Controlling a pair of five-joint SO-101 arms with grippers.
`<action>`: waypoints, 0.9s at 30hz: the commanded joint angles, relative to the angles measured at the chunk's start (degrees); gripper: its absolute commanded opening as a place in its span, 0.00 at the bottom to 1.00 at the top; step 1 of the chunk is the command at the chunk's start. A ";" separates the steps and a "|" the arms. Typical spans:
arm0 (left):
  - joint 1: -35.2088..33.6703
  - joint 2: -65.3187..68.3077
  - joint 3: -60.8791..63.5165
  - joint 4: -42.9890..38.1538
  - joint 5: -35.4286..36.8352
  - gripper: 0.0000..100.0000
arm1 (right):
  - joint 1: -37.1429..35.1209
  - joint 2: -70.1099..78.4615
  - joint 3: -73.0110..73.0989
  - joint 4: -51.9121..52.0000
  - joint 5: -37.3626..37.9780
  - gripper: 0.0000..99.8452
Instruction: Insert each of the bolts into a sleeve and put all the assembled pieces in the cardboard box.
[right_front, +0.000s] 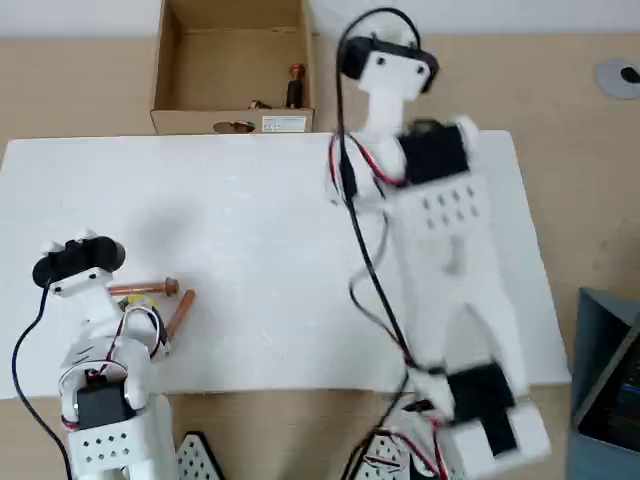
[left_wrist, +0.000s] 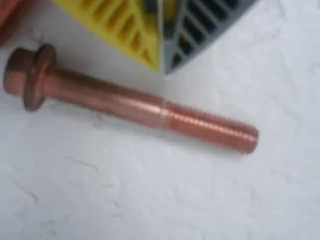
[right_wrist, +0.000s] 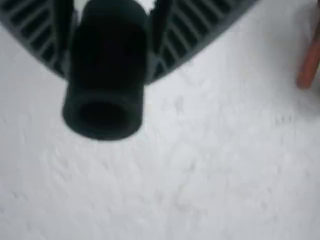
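High view: bolt (right_front: 140, 288) at 3 o'clock of left gripper (left_wrist: 161, 56), jaws together; nudge could roll it; right gripper (right_wrist: 112, 17) clamps sleeve (right_wrist: 102, 95), which may tilt.

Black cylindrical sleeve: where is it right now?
In the right wrist view, the black cylindrical sleeve sits clamped in the right gripper over the white mat, a copper bolt lying nearby.
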 joint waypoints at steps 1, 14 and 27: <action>-0.53 -0.31 -0.70 -0.09 -0.44 0.00 | 3.47 -12.18 7.87 0.97 0.88 0.01; -0.26 4.88 -18.81 7.38 -1.85 0.01 | 19.65 -37.76 34.42 -2.90 4.40 0.01; 0.00 41.80 -47.91 13.36 -12.40 0.01 | 24.84 -55.08 48.40 -7.21 7.91 0.01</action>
